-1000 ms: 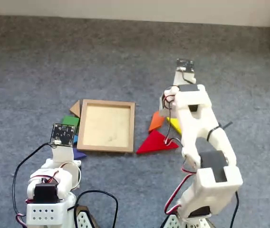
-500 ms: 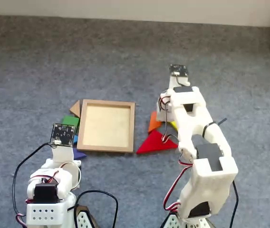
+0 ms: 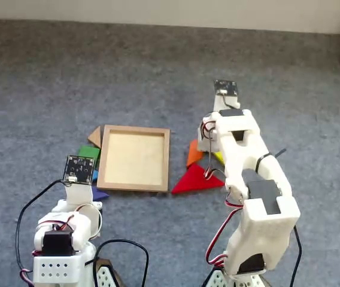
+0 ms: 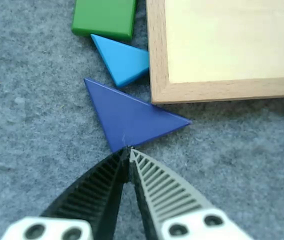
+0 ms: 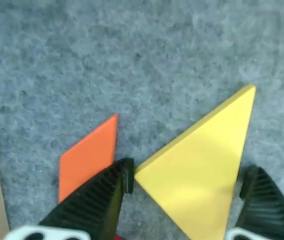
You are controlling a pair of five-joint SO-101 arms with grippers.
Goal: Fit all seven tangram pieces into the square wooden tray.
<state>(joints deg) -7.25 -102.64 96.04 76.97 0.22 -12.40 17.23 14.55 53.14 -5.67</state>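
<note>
The square wooden tray [image 3: 169, 160] lies with nothing in it. In the right wrist view my right gripper [image 5: 187, 182] is open, its fingers [image 5: 117, 185] on either side of the yellow triangle [image 5: 207, 165]; the orange parallelogram [image 5: 87, 157] lies beside it. The red triangle [image 3: 197, 179] sits by the tray's near right corner. My left gripper [image 4: 128, 150] is shut with nothing in it, its tips at the edge of the dark blue triangle [image 4: 132, 120]. A light blue triangle [image 4: 124, 62] and a green piece [image 4: 104, 17] lie along the tray frame [image 4: 157, 50].
A brown triangle [image 3: 95, 136] lies at the tray's far left corner. Grey carpet surrounds the pieces, with open room beyond the tray. The right arm [image 3: 242, 149] stretches over the yellow piece.
The right arm has come down slightly over the orange and yellow pieces, then settled. The left arm has not moved.
</note>
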